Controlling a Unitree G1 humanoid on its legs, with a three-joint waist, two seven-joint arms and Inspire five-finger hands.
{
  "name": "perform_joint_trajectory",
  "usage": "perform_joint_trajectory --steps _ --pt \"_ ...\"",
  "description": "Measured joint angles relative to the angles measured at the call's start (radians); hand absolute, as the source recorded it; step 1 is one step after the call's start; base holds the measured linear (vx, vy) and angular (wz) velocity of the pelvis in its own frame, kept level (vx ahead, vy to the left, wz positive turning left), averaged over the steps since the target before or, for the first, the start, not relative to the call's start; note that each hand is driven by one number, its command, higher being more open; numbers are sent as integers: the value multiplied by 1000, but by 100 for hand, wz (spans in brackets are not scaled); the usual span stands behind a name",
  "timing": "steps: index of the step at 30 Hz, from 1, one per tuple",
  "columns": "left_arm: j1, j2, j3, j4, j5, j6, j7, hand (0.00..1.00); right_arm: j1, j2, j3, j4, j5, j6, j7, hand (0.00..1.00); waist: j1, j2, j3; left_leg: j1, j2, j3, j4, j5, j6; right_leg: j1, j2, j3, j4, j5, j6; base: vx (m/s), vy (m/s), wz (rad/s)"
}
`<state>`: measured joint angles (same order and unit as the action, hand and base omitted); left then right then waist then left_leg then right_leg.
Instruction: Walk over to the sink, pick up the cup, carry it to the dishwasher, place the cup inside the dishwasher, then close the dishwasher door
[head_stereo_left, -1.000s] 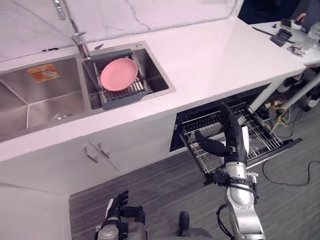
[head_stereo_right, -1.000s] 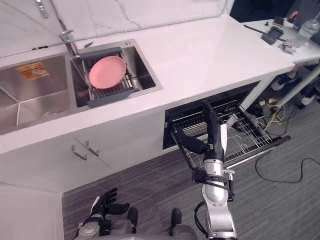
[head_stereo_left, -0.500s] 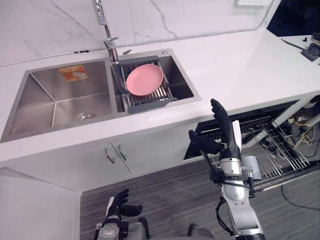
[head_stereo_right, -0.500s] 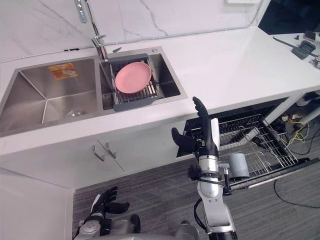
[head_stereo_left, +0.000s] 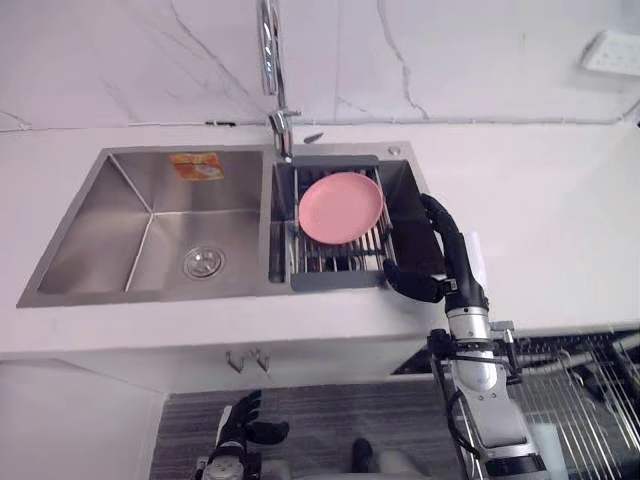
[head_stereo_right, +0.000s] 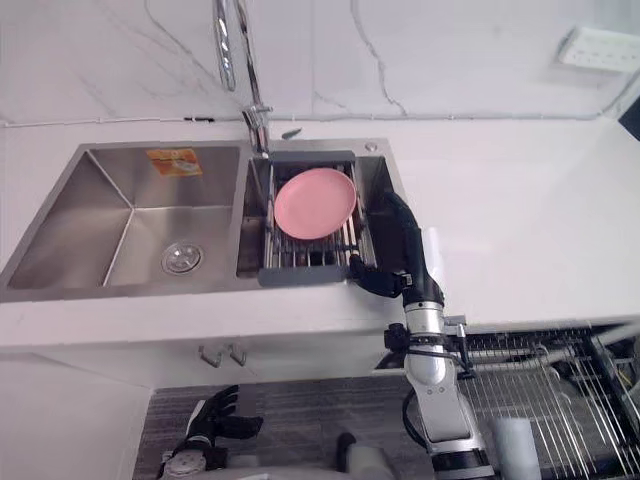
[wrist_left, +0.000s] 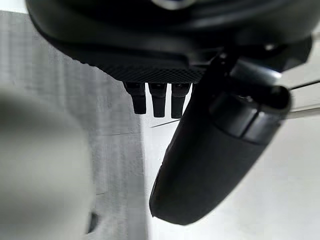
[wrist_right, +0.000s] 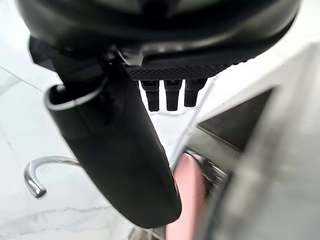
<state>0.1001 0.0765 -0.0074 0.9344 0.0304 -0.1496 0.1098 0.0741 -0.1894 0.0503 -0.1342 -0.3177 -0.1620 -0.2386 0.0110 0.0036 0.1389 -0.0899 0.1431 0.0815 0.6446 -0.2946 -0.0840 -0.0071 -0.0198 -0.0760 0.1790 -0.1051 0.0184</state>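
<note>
Now cup (head_stereo_right: 515, 442) sits racked, apart from right hand (head_stereo_right: 411, 258).

The plate (head_stereo_left: 341, 207) is pink, its drain rack (head_stereo_left: 335, 282) dark grey, and the sink (head_stereo_left: 90, 215) silver steel with an orange sticker (head_stereo_left: 197, 166). The countertop (head_stereo_left: 540, 230) is plain white; the wall (head_stereo_left: 120, 60) is white marble with thin grey veins. The floor (head_stereo_left: 320, 415) is grey wood-grain.

Plate (head_stereo_left: 341, 207) on drain rack (head_stereo_left: 335, 264) in right basin of sink (head_stereo_left: 150, 230), faucet (head_stereo_left: 270, 60) behind, dishwasher rack (head_stereo_right: 545, 385) under counter (head_stereo_left: 540, 230) at right
</note>
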Motion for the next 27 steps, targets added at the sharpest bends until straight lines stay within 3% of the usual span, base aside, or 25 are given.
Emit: perform_joint_trajectory --steps 2,3,4,7,11,20,21,27 --pt "0 0 0 -16 0 -3 -1 90 -10 2 -5 0 0 0 -3 90 4 0 8 -38 8 17 -21 -27 12 27 -11 7 -7 0 0 163 93 -5" --pt "2 0 0 -25 0 -4 -1 90 -13 1 -5 -1 0 0 -5 90 4 2 12 -63 8 19 -139 -7 14 33 -18 12 -7 -1 2 135 182 -12" --pt "1 -8 1 -32 -3 -1 -6 90 -14 -1 -6 -6 -1 -2 -4 90 8 20 24 -69 13 16 -248 120 22 47 -9 21 -6 -15 25 134 185 -13" --pt "-14 3 -2 -34 -3 7 -5 90 -14 -2 -3 -13 0 -3 -1 90 13 -9 39 -37 -54 26 -320 150 48 62 -63 51 -58 -20 37 100 147 11" --pt "-14 2 4 -30 -12 14 4 90 -14 1 -1 -13 -2 -4 7 90 19 1 44 -2 -70 30 -354 156 55 84 -77 71 -77 -9 54 51 72 3" --pt "-15 6 6 -2 -10 20 15 90 33 -1 -5 -4 -2 -5 12 90 -5 2 43 65 -62 53 -498 236 27 81 -57 97 -90 2 59 -13 -50 -9" --pt "-10 15 -20 16 1 4 10 90 54 -1 0 13 -1 -5 22 90 -2 -16 1 93 -67 50 -599 306 23 73 -51 102 -124 16 51 0 0 0" --pt "-9 14 -19 17 0 4 10 90 55 1 0 14 -2 -5 22 90 -2 -15 0 97 -68 50 -603 308 23 76 -52 101 -124 16 51 0 0 0"
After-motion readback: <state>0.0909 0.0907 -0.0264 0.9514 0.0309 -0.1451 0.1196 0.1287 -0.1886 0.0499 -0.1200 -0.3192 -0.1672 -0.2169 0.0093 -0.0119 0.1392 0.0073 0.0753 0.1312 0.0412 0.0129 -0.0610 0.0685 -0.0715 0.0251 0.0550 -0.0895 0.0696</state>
